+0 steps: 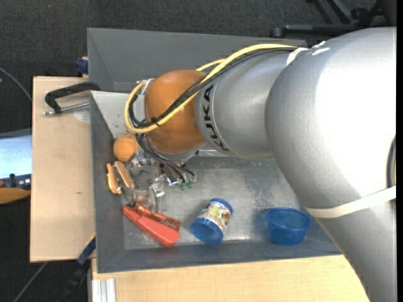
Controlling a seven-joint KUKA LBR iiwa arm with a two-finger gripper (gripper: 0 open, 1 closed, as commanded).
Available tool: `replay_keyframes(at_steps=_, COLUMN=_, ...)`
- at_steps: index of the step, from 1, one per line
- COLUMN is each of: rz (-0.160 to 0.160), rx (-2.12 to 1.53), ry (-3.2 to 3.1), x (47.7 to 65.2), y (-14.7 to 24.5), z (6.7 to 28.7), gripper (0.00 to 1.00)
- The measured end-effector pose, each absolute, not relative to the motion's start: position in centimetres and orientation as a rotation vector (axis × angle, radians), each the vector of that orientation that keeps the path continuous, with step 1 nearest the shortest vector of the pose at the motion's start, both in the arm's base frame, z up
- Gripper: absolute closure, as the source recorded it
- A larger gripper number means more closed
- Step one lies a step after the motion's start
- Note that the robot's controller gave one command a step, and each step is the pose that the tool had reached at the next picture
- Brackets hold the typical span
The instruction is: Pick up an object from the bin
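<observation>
A: Well, where is your gripper [148,190] now?

B: It is low in the left part of the bin [252,178], close to the floor. My own wrist, with its orange cover [173,115] and the yellow cables [182,96], stands in front of it. I see only some metal parts below the cover.

A: Is it apart or together?

B: I cannot tell. The metal parts are hard to separate by eye, and the upper part is hidden by the cover.

A: Does it hold something?

B: That also I cannot tell.

A: What lies nearest to it?

B: Two things. A red tool [153,224] lies flat on the floor and slants down to the right. Its upper left end is just under the gripper, but whether they touch I cannot say. Just to the left lies a hot dog toy [118,176], brown and tan, near the left wall.

A: And the other things?

B: An orange ball [126,148] is behind the hot dog toy, partly covered by my wrist. A blue cup [211,221] with a printed label lies on its side near the front wall, right of the red tool and apart from it. A blue bowl [286,225] stands upright further right, just beside my arm [315,118]. The arm hides the right side of the bin.
</observation>
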State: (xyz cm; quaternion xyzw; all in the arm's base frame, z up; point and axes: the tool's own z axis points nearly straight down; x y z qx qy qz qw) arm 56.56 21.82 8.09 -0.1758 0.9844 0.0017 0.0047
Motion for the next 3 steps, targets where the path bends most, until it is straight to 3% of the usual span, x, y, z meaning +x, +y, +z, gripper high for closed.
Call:
replay_keyframes(at_steps=1, rz=0.006, rx=-0.683, ry=3.064, x=56.96, y=19.14, z=7.10, gripper=1.00)
replay_keyframes(at_steps=3, rz=0.006, rx=-0.683, ry=3.067, x=56.86, y=19.12, z=7.42, gripper=1.00)
